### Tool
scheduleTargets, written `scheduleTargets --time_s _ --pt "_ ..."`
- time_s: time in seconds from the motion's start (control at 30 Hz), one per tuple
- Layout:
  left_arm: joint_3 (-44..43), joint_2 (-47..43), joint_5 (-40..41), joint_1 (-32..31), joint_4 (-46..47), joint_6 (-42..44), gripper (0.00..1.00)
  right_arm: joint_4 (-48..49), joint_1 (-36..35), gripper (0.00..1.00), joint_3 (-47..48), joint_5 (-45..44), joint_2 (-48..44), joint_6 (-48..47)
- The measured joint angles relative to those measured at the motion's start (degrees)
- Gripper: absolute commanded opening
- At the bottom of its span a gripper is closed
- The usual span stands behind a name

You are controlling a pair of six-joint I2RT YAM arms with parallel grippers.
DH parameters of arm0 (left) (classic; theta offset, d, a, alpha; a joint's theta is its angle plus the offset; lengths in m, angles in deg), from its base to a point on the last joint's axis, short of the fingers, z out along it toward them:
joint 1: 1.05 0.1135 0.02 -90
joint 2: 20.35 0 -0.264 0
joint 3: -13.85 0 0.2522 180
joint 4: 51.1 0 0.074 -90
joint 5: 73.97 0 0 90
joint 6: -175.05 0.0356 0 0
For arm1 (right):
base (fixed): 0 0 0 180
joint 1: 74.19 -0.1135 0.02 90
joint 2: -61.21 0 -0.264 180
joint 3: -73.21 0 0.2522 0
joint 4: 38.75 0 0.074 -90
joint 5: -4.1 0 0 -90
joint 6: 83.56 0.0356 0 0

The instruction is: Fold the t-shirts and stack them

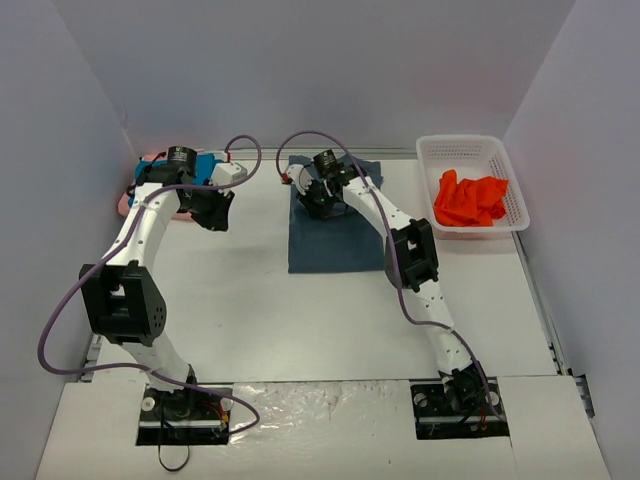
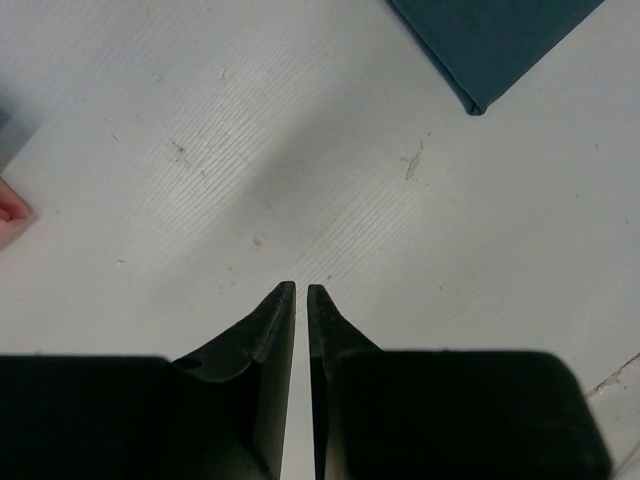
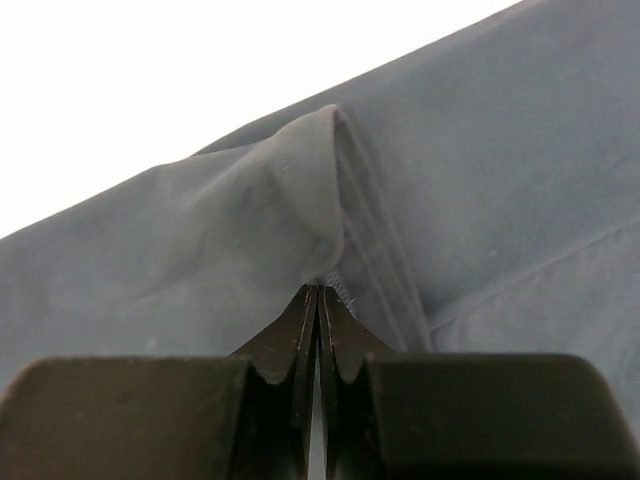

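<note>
The right hand (image 3: 318,290), on an arm stretched far across the tabletop (image 1: 250,300), pinches a raised fold of the slate t-shirt (image 1: 335,240) at far centre. The left hand (image 2: 301,288) hovers far left, fingers nearly together, empty, near the teal t-shirt (image 1: 208,165). The orange-red t-shirt (image 1: 470,200) lies in the far-right basket (image 1: 470,143).

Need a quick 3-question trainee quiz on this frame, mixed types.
1. True or false: the orange shirt lies in the basket.
2. Which hand pinches the grey shirt: A left, B right?
3. Fill in: the left hand is over bare ____.
Key: 1 true. 2 B; the right hand is shut on a fold of it. 3 table.
</note>
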Motion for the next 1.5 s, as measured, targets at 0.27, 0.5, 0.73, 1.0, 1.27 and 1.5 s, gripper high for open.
scheduleTargets --time_s 0.27,0.5,0.73,1.0,1.27,1.5 --pt "0.00 0.00 0.04 0.00 0.07 -0.02 0.10 2.45 -0.33 0.00 1.07 -3.45 1.55 -0.02" --pt "0.00 0.00 0.02 0.00 0.04 -0.24 0.10 4.24 -0.42 0.00 -0.24 -5.40 0.87 -0.04" --pt "0.00 0.00 -0.02 0.00 0.07 -0.72 0.10 6.25 -1.42 0.00 -11.80 -7.23 -8.74 -0.02" --pt "0.00 -0.55 -0.07 -0.13 0.07 -0.87 0.09 8.37 -3.10 0.00 -19.02 -7.32 -19.45 0.20" --pt "0.00 -0.57 0.17 -0.17 0.37 -1.05 0.06 8.76 -3.69 0.00 -21.27 -7.34 -17.75 1.07" --pt "2.56 -3.63 2.45 -0.17 2.67 -1.49 0.06 8.90 -3.69 0.00 -21.27 -7.37 -13.60 1.09"
